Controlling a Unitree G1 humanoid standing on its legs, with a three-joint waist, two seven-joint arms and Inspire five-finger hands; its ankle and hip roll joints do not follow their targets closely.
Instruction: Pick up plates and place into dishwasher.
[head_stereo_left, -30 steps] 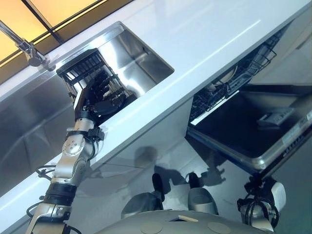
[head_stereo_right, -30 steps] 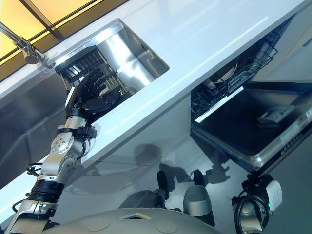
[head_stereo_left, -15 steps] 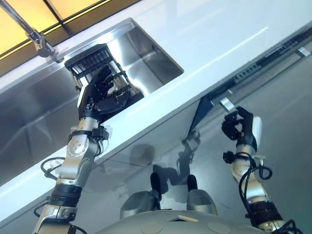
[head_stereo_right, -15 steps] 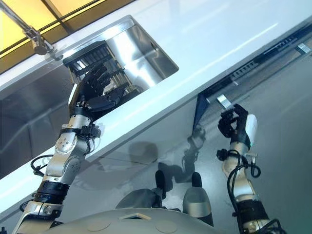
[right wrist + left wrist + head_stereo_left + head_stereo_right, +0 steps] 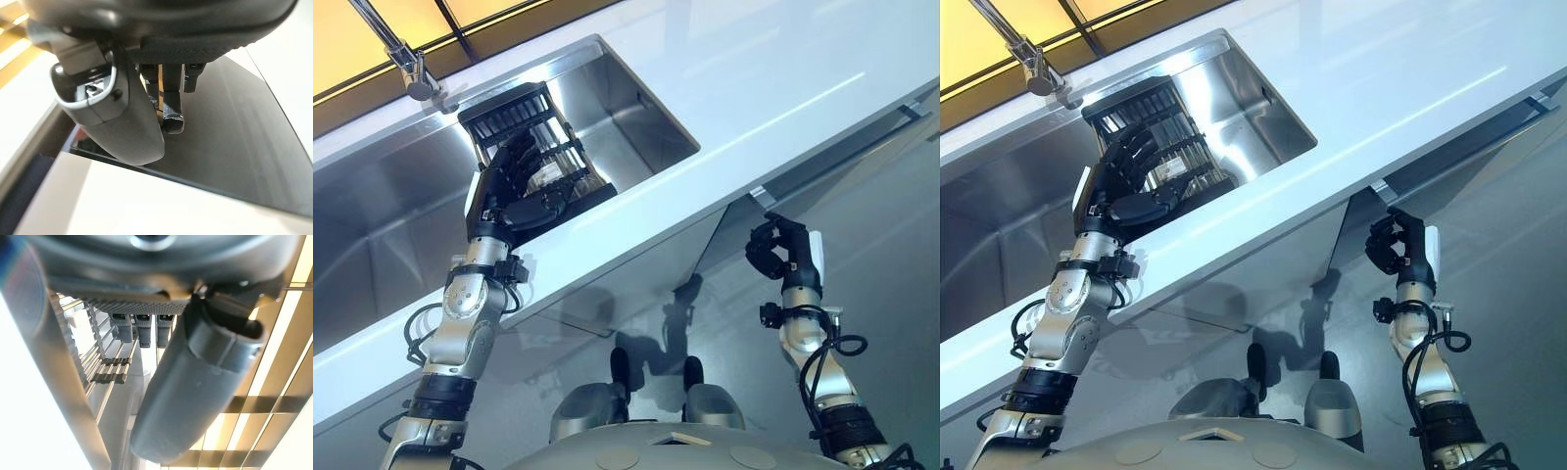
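A black wire dish rack (image 5: 509, 108) stands in the steel sink (image 5: 641, 103). My left hand (image 5: 507, 186) reaches into it, fingers relaxed among the wires (image 5: 105, 367) and thumb (image 5: 190, 391) stretched beside them; I cannot make out a plate under it. The grey dishwasher door (image 5: 862, 245) stands upright under the counter, with a narrow dark gap (image 5: 1459, 157) along its top edge. My right hand (image 5: 771, 250) is raised in front of the door, just below that gap, fingers curled round nothing. Its wrist view shows the thumb (image 5: 122, 122) over the door's dark glossy panel (image 5: 234, 122).
A white counter (image 5: 754, 69) runs across, between the sink and the dishwasher front. A chrome tap (image 5: 406, 64) rises behind the sink, by the rack's far corner. A bar handle (image 5: 913, 106) runs along the door's top edge.
The dishwasher door has swung up from lying open to almost closed, hiding the racks inside. My right hand has risen to the door's top edge. The left hand stays at the rack; the camera shifted.
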